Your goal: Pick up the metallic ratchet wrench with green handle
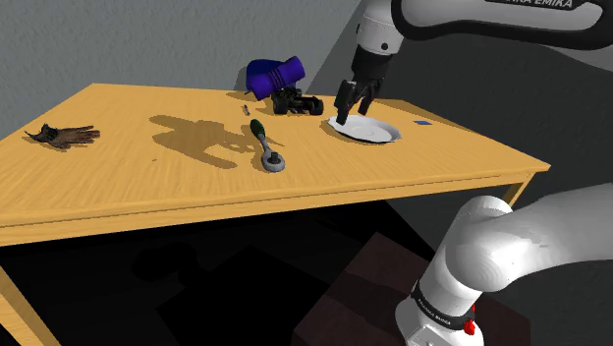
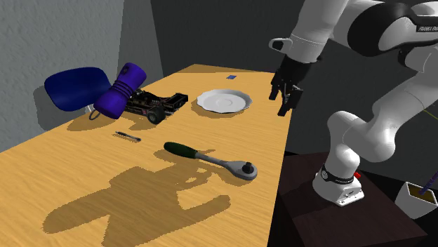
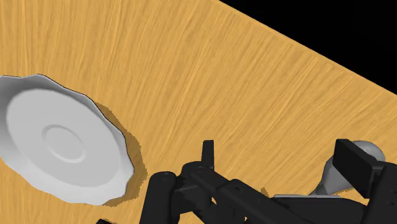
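The ratchet wrench [image 1: 266,146] lies flat near the middle of the wooden table [image 1: 147,182], its dark green handle [image 2: 181,149] pointing toward the back and its metal head [image 2: 245,169] toward the front edge. My gripper [image 1: 356,102] hangs open in the air beside the white plate [image 1: 365,129], well off to the shoulder view's right of the wrench, holding nothing. In the second exterior view the gripper [image 2: 286,96] sits high beside the plate [image 2: 223,100]. In the wrist view the fingers [image 3: 208,153] stand apart; a grey rounded wrench head [image 3: 375,153] peeks out past one finger.
A blue bulky object [image 1: 275,76] and a black toy car [image 1: 298,100] stand at the back of the table behind the wrench. A small screw-like piece [image 2: 128,136] lies near them. A dark glove-like item [image 1: 64,135] rests at the far left, a small blue square [image 1: 422,124] beyond the plate.
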Controlling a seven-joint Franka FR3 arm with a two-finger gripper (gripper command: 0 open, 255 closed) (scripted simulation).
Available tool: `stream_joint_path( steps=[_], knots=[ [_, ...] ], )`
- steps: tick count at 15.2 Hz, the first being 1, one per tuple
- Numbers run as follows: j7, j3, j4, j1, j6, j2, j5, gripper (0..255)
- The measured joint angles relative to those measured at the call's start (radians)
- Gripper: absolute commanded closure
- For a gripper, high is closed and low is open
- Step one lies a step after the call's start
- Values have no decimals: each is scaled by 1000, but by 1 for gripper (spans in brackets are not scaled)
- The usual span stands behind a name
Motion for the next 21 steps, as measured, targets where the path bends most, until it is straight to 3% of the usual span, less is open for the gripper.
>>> stream_joint_path(
  steps=[4, 9, 21],
  knots=[
    [63, 23, 21, -9, 34, 76, 22, 0],
    [203, 68, 146, -32, 67, 276, 62, 0],
    [506, 111, 543, -64, 101, 792, 106, 0]
  ],
)
